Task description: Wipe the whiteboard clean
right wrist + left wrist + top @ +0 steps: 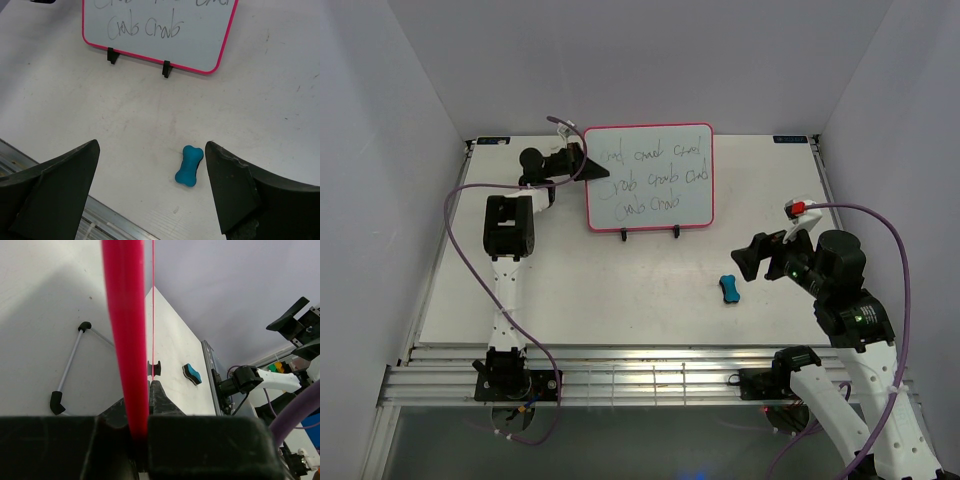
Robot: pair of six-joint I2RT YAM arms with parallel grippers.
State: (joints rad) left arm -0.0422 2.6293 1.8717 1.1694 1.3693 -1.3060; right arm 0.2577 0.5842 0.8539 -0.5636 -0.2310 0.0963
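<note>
Toward the back of the white table (620, 310) stands 1 whiteboard (648, 180), propped on 2 black stand feet (624, 236). Its thin frame is pink-red with rounded corners, and its glossy white face carries 3 rows of thin dark handwriting. 1 blue bone-shaped eraser (728, 289) lies in front, well apart from the board. Of the 2 arms, the left gripper (588, 165) is clamped on the board's left edge. The right gripper (748, 258) hovers near the eraser, fingers spread wide, holding nothing.
</note>
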